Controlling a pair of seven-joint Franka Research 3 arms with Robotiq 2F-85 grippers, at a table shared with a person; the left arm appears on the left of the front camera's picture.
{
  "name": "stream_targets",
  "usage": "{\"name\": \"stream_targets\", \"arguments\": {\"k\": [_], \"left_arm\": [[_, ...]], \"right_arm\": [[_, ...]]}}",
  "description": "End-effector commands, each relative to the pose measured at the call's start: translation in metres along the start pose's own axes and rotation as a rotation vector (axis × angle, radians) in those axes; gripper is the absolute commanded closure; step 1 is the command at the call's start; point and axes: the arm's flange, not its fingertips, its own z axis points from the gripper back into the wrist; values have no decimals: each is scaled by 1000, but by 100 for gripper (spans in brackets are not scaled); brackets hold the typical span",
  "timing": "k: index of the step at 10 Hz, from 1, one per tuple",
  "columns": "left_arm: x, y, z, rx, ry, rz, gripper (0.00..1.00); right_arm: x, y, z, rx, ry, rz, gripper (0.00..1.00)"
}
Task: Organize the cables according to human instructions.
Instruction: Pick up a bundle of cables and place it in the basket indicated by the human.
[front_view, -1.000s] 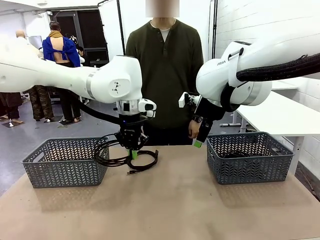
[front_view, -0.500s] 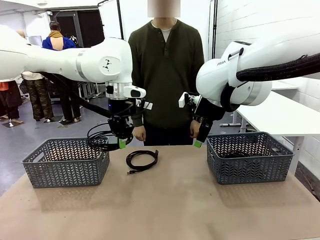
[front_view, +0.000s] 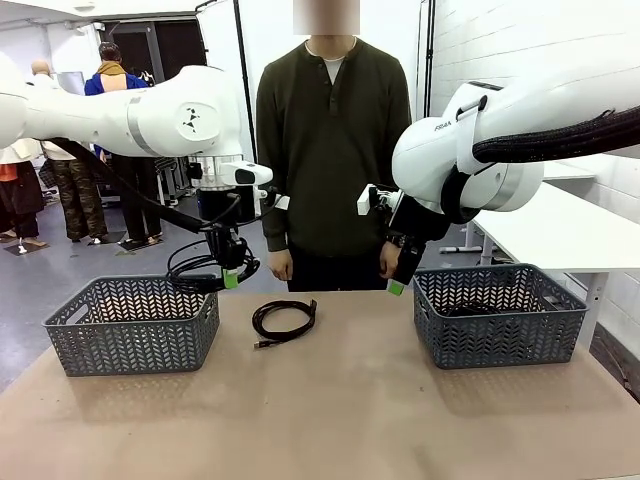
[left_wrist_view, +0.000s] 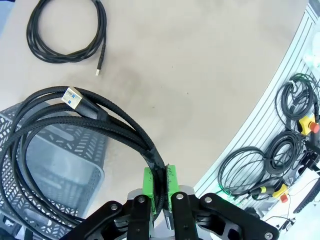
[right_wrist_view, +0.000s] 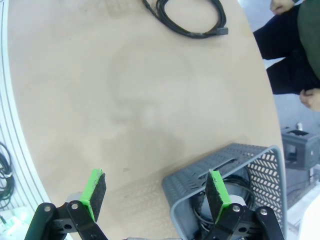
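Note:
My left gripper (front_view: 231, 276) is shut on a coiled black cable (front_view: 203, 273) and holds it in the air over the right end of the left basket (front_view: 130, 322). In the left wrist view the green pads (left_wrist_view: 150, 183) pinch the held cable's loops (left_wrist_view: 75, 107), whose USB plug points up. A second coiled cable (front_view: 284, 322) lies on the table in front of the human (front_view: 333, 150); it is also in the left wrist view (left_wrist_view: 65, 30) and the right wrist view (right_wrist_view: 192, 17). My right gripper (front_view: 400, 270) hangs open and empty beside the right basket (front_view: 497, 315).
The right basket (right_wrist_view: 225, 170) holds a dark cable (right_wrist_view: 235, 200). The human stands at the far edge with both hands (front_view: 280, 266) low at the sides. The table's near half is bare brown board. Other people stand far off at the back left.
My left arm has lifted one coil off the table and carried it up and left, over the left basket's edge. The other coil stays on the table. The right arm has not moved.

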Motion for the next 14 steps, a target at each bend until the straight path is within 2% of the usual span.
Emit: {"name": "stream_targets", "arguments": {"k": [1, 5, 6, 7, 10, 12, 14], "left_arm": [[4, -5, 0, 14, 21, 6, 100], [4, -5, 0, 14, 21, 6, 100], [4, -5, -4, -2, 8, -10, 100], [-3, 0, -3, -2, 30, -79, 100], [-40, 17, 8, -27, 10, -201, 100], [-68, 33, 9, 1, 18, -255, 100], [-98, 50, 4, 29, 39, -367, 100]], "right_arm": [[-1, 1, 0, 0, 1, -2, 0], [-1, 1, 0, 0, 1, -2, 0], [-1, 1, 0, 0, 1, -2, 0], [-1, 1, 0, 0, 1, -2, 0], [-1, 1, 0, 0, 1, -2, 0], [-1, 1, 0, 0, 1, -2, 0], [-1, 1, 0, 0, 1, -2, 0]]}}
